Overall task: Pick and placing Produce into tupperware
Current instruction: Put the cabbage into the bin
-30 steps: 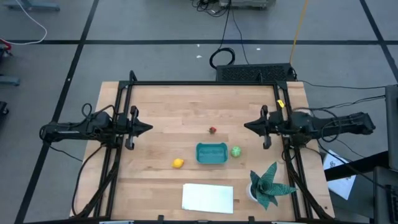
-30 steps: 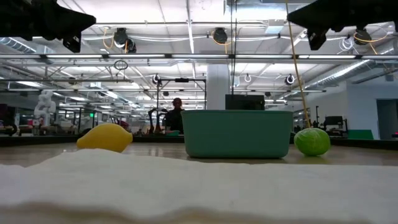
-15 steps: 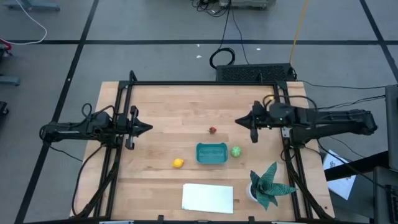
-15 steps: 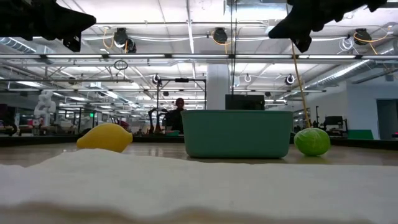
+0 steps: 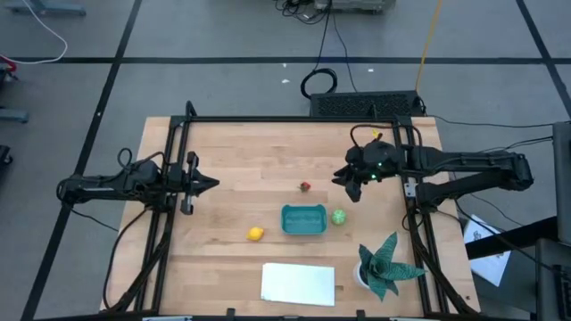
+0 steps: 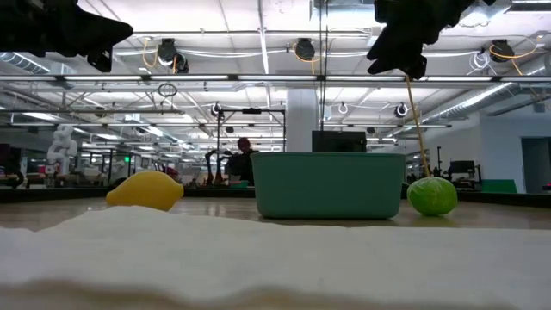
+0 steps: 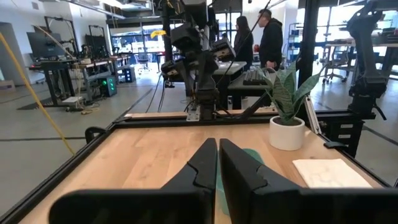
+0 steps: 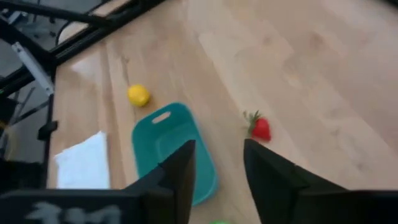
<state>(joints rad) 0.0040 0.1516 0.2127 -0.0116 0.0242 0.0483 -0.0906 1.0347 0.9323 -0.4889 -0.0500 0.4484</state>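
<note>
The teal tupperware (image 5: pixel 303 219) stands on its base on the wooden table, near the middle. Three pieces of produce lie around it on the table: a yellow lemon (image 5: pixel 255 234) to its left, a round light-green piece (image 5: pixel 338 216) just off its right end, and a small red piece (image 5: pixel 305 186) on its far side. My right gripper (image 5: pixel 343 178) hangs open above the table, right of the red piece (image 8: pixel 260 127), slanting down. My left gripper (image 5: pixel 214 184) waits shut at the table's left side, pointing level.
A flat white sheet (image 5: pixel 298 283) lies at the near edge. A potted spiky plant (image 5: pixel 384 266) stands at the near right. Black frame rails (image 5: pixel 268 119) run along the far edge and both sides. People stand in the room beyond (image 7: pixel 261 37).
My right gripper has swung out from the table's right edge toward the middle, sunk a little and tipped from level to slanting down, rolling as it went. The produce and the tupperware have not moved.
</note>
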